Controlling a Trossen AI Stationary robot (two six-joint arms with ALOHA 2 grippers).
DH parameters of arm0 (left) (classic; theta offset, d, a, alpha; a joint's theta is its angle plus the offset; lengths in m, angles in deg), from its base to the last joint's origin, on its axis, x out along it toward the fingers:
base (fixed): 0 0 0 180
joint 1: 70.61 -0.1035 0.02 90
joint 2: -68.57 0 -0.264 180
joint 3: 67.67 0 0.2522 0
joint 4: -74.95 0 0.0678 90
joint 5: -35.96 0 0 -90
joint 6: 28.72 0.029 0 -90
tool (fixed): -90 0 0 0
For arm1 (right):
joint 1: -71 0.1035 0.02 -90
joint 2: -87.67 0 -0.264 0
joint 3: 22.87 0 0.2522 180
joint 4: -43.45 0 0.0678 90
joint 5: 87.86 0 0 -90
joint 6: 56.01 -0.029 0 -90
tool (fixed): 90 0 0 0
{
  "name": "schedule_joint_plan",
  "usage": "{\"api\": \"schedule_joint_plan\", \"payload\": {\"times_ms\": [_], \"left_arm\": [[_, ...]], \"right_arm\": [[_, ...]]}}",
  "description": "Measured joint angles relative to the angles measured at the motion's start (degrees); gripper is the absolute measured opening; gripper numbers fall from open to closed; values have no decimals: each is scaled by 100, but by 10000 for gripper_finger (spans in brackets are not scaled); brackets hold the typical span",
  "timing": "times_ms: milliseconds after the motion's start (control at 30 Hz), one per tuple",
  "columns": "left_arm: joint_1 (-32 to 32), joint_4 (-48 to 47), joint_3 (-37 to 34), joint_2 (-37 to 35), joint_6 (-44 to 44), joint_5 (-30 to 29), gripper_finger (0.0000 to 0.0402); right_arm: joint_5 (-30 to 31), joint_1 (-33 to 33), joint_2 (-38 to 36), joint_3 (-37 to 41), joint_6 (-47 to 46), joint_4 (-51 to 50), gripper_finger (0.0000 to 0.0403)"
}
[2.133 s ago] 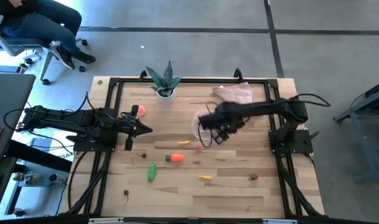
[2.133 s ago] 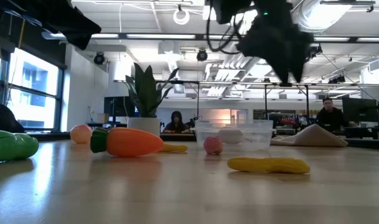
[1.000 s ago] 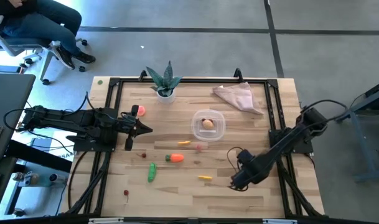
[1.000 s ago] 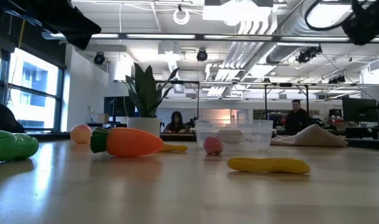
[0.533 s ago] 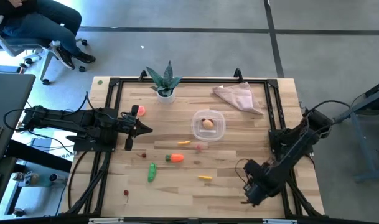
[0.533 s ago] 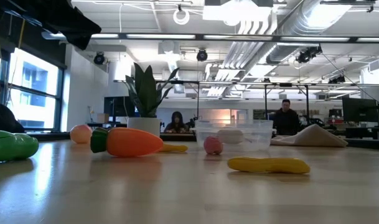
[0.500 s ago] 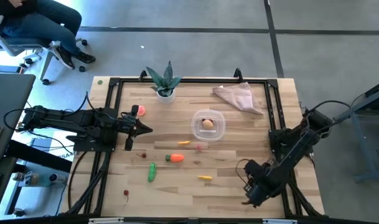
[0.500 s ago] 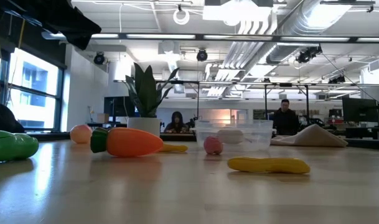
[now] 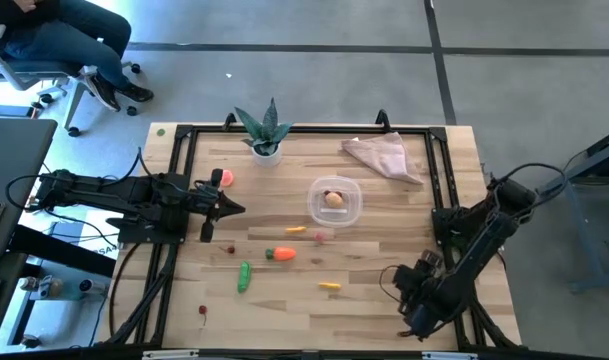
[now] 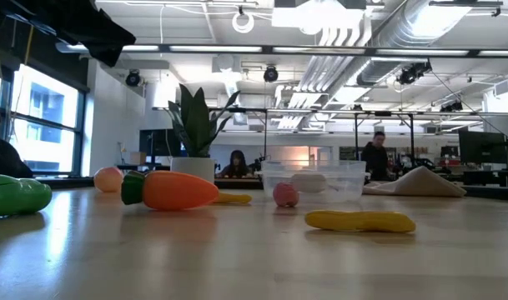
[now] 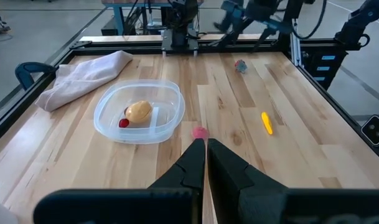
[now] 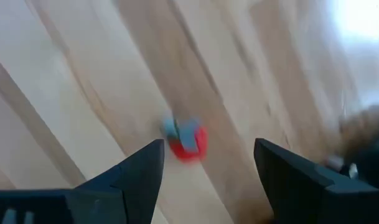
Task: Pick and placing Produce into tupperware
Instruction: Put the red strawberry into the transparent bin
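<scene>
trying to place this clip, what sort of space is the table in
Probably an open-plan lab or workshop. Exposed ceiling ducts run overhead, a person stands among desks behind the wooden table, and another person sits on a wheeled office chair beside it.

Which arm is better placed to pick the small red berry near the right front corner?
Probably the right: its open gripper hangs just above the red berry, while the left gripper waits shut across the table.

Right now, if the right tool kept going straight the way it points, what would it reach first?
Most likely the small red berry: the right wrist view shows it on bare wood, centred between the open fingers of the right tool. Nothing shows in between, though how far off it is is unclear.
</scene>
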Motion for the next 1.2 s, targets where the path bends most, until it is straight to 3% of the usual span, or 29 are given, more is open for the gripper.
{"api": "schedule_joint_plan", "payload": {"times_ms": [167, 400, 733, 1200], "left_arm": [[0, 0, 0, 2, 2, 0, 7], [0, 0, 0, 0, 2, 1, 7], [0, 0, 0, 2, 2, 2, 7], [0, 0, 0, 2, 2, 2, 7]], "right_arm": [[-901, 151, 1, 516, -123, 297, 240], [-1240, 217, 4, 1156, -154, 1339, 240], [-947, 175, -4, 1510, 1005, 1762, 240], [-982, -389, -7, 1537, 1575, 1726, 240]]}}
